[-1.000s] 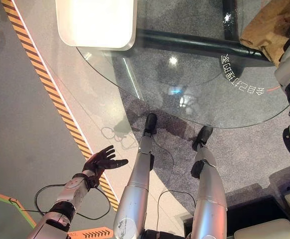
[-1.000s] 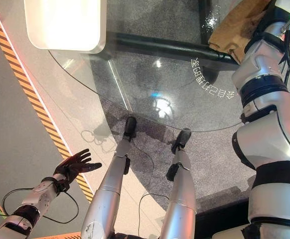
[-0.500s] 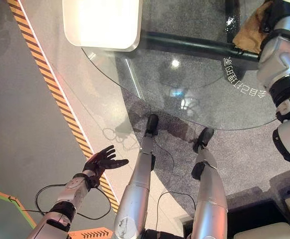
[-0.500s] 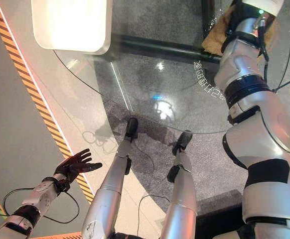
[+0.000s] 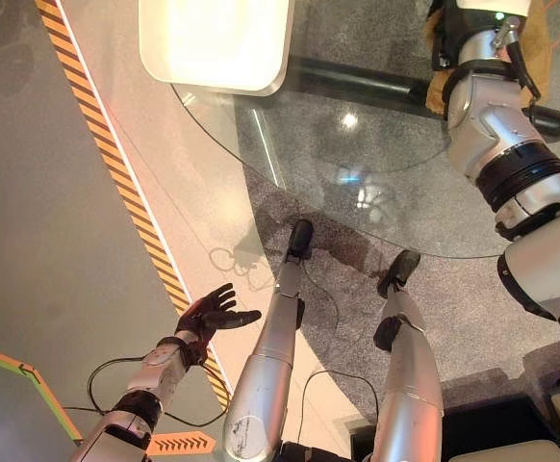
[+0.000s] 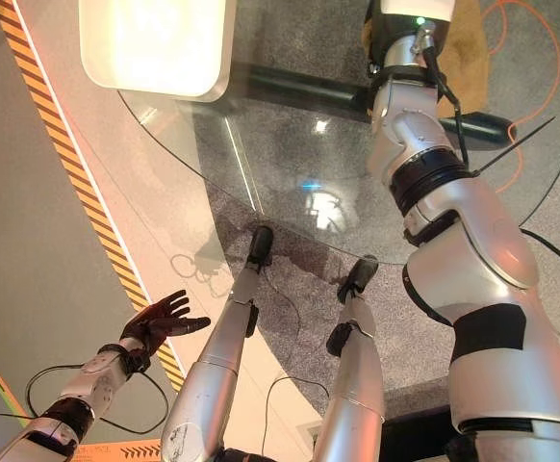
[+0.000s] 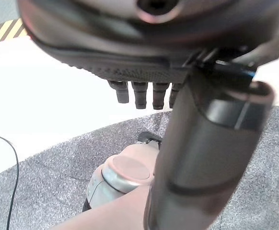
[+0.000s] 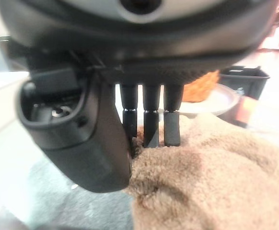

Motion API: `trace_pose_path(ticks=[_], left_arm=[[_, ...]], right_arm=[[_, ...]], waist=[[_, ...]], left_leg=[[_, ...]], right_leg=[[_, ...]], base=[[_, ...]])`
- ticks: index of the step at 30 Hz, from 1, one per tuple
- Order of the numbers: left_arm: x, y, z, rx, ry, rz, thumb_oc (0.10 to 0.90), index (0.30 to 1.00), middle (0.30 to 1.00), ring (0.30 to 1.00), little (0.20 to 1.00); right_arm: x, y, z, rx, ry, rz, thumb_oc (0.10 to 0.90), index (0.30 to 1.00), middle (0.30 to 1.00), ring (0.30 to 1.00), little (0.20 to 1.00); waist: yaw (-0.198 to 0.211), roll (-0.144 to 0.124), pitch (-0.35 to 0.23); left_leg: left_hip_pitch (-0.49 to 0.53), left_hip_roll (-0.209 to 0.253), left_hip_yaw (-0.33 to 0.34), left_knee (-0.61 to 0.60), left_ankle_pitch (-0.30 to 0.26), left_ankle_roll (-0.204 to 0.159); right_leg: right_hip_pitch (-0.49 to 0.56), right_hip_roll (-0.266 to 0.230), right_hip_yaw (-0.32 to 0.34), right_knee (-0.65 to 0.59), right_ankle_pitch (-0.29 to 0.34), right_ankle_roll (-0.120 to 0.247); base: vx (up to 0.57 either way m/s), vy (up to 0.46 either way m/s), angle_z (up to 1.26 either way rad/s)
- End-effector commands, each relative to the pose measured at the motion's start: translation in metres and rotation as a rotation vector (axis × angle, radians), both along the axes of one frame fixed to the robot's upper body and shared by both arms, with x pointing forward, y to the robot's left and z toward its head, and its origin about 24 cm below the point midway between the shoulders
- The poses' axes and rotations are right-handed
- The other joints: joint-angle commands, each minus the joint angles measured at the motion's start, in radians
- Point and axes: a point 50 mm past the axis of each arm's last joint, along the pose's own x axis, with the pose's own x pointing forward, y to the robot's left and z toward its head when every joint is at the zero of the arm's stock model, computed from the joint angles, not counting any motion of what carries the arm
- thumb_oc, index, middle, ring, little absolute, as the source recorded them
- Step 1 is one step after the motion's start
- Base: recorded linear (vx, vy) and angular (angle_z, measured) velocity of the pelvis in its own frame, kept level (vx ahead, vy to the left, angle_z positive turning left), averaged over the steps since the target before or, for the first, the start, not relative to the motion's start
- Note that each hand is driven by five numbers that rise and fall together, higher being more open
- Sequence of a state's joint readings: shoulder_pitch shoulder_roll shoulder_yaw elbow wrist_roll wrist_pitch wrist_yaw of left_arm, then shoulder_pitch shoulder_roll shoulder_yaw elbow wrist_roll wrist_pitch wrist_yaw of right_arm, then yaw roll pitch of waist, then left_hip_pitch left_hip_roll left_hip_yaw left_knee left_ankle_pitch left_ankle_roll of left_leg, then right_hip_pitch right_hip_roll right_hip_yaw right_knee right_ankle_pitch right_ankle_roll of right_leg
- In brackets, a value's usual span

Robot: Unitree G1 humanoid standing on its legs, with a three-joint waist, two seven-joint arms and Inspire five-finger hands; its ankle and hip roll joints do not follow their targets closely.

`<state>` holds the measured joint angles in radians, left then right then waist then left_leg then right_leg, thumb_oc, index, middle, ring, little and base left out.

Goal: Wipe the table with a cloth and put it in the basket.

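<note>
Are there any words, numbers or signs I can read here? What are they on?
Words or numbers: none can be read.
Sign: a row of dark arrowheads, no letters, on an orange floor marker.
Sign: a yellow-and-black warning stripe, running along the floor.

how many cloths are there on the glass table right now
1. A brown cloth lies at the far right part of the glass table, with the right hand resting on it, fingers straight. More could be hidden behind the right arm.
</note>
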<state>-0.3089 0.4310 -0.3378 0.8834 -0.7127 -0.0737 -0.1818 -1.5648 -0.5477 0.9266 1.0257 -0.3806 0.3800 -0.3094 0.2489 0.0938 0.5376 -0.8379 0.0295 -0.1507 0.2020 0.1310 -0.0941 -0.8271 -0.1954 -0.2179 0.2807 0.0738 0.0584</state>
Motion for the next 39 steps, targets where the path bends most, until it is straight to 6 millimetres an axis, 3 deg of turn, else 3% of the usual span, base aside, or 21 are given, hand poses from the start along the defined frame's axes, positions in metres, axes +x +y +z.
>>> trace_pose_path(ticks=[1,10,25,33,39], left_arm=[[-0.022,0.012,-0.014,0.069,0.064,0.003,0.800,0.900,0.900,0.900,0.900],[-0.020,0.010,-0.012,0.076,0.059,0.000,0.800,0.900,0.900,0.900,0.900],[-0.019,0.008,-0.012,0.081,0.056,0.004,0.800,0.900,0.900,0.900,0.900],[-0.015,0.009,-0.009,0.084,0.051,0.011,0.800,0.900,0.900,0.900,0.900],[-0.012,0.012,-0.007,0.080,0.051,0.015,0.800,0.900,0.900,0.900,0.900]], right_arm=[[-0.011,0.065,0.012,-0.187,-0.071,0.257,0.100,0.300,0.300,0.300,0.200],[-0.022,0.111,-0.005,-0.249,-0.041,0.441,0.100,0.300,0.300,0.300,0.200],[-0.043,0.156,-0.020,-0.282,-0.012,0.650,0.100,0.300,0.300,0.300,0.200],[-0.047,0.161,-0.021,-0.269,-0.016,0.661,0.100,0.300,0.300,0.300,0.200],[-0.035,0.142,-0.020,-0.230,-0.025,0.553,0.100,0.300,0.300,0.300,0.200]], waist=[[0.032,0.018,-0.018],[0.036,0.014,-0.018],[0.037,0.008,-0.018],[0.032,0.003,-0.018],[0.029,0.003,-0.018]], left_leg=[[-0.012,-0.026,0.048,0.055,-0.057,0.059],[-0.016,-0.030,0.043,0.058,-0.055,0.061],[-0.024,-0.033,0.031,0.072,-0.054,0.064],[-0.031,-0.032,0.030,0.083,-0.057,0.067],[-0.036,-0.031,0.031,0.087,-0.058,0.065]], right_leg=[[0.052,-0.026,-0.051,-0.003,-0.035,0.032],[0.051,-0.025,-0.052,-0.003,-0.031,0.035],[0.047,-0.021,-0.045,0.003,-0.027,0.037],[0.041,-0.020,-0.041,0.008,-0.025,0.038],[0.036,-0.021,-0.040,0.009,-0.022,0.040]], base=[[0.00,0.000,0.00],[0.00,0.000,0.00],[0.00,0.000,0.00],[0.00,0.000,0.00],[0.00,0.000,0.00]])
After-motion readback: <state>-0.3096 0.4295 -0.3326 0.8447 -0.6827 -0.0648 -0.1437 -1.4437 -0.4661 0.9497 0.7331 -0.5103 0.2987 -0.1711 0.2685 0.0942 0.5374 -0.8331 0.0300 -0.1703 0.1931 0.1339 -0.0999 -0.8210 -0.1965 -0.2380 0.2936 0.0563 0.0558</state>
